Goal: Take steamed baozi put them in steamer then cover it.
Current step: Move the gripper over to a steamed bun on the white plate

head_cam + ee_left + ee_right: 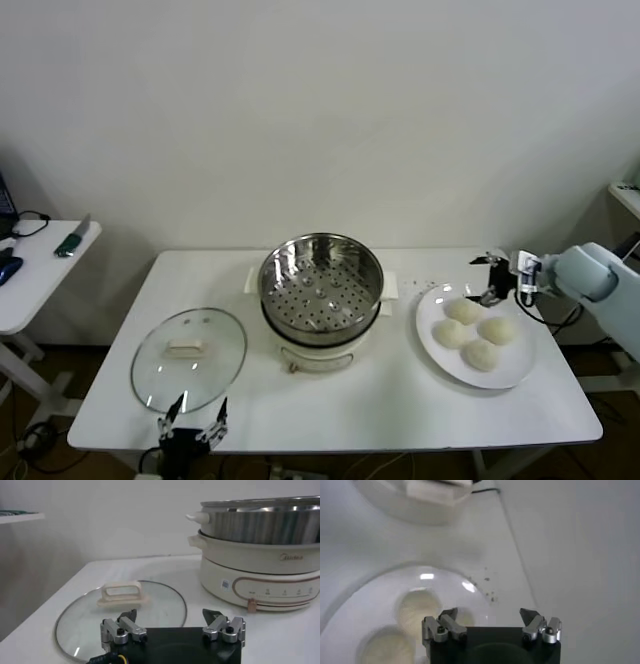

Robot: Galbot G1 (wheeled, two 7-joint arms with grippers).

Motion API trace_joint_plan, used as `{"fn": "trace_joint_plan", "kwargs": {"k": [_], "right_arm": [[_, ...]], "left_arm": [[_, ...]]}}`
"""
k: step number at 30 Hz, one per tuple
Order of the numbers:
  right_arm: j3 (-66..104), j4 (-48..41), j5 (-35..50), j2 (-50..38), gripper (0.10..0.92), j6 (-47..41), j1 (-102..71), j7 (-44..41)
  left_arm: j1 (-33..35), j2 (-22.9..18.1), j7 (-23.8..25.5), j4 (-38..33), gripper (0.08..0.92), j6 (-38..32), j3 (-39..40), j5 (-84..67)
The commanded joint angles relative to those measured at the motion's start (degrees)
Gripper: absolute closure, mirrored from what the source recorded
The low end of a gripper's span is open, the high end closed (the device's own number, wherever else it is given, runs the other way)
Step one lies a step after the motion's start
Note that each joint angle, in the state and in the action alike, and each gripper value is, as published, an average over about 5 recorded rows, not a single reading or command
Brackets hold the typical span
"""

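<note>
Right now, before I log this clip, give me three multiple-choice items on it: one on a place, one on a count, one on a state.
1. Where is the glass lid?
A. On the steamer
B. Flat on the table, on the robot's left of the steamer
C. On the plate

2. How many baozi lie on the white plate?
A. Two
B. Four
C. Six

3. What is in the steamer basket?
A. Nothing
B. One baozi
C. The lid

Answers:
1 B: the lid lies on the table by the left gripper.
2 B: four buns show, under the right gripper.
3 A: its perforated floor is bare.
</note>
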Motion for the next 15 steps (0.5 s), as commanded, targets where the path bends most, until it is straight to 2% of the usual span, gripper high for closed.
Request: {"fn": "trace_joint_plan", "kwargs": {"k": [1,15], "right_arm": [[-22.4,-13.7,-3.1,5.1,0.203,5.5,19.5,-14.6],[-24.3,-31.0,-6.5,21.4,0.203,9.6,17.0,-19.3]], "left_arm": [[0.1,0.1,0.1,0.2,0.177,-0.3,0.0,0.3],[0.3,0.2,0.3,1.1,0.177,-0.8,-0.8,0.8]]}}
